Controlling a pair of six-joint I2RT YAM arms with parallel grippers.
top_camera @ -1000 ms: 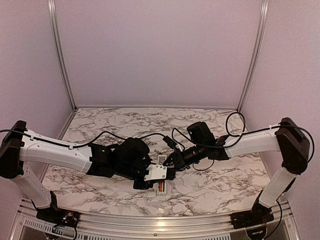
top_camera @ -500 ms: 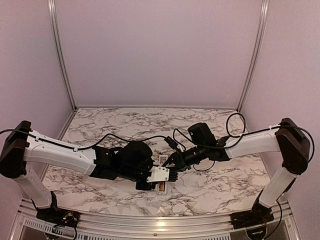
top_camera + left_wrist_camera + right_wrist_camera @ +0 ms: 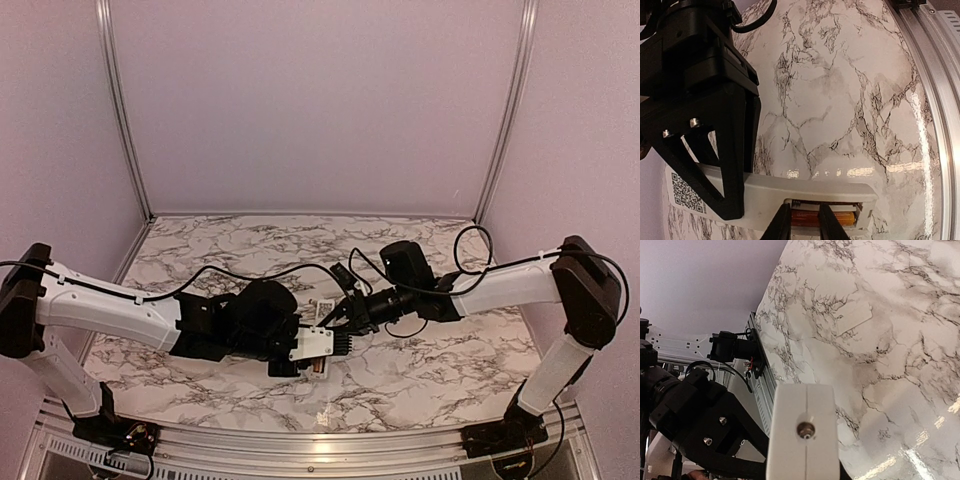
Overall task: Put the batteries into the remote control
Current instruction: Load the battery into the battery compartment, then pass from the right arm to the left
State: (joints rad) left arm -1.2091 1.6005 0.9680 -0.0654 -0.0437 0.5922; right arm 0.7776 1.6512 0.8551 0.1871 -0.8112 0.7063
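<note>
Right end effector (image 3: pixel 720 195) grasps the remote control (image 3: pixel 805 192); left end effector (image 3: pixel 805 227) grip: cannot tell. Skewed pressure could eject the battery (image 3: pixel 837 217).

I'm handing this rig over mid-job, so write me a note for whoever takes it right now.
Right gripper: shut on the remote control near its QR-code end.
Left gripper: open, tips at the open battery bay.
Done: one battery lies in the bay.
Left: the second battery, which no view shows; a flat white piece, perhaps the cover, lies apart on the table.
</note>
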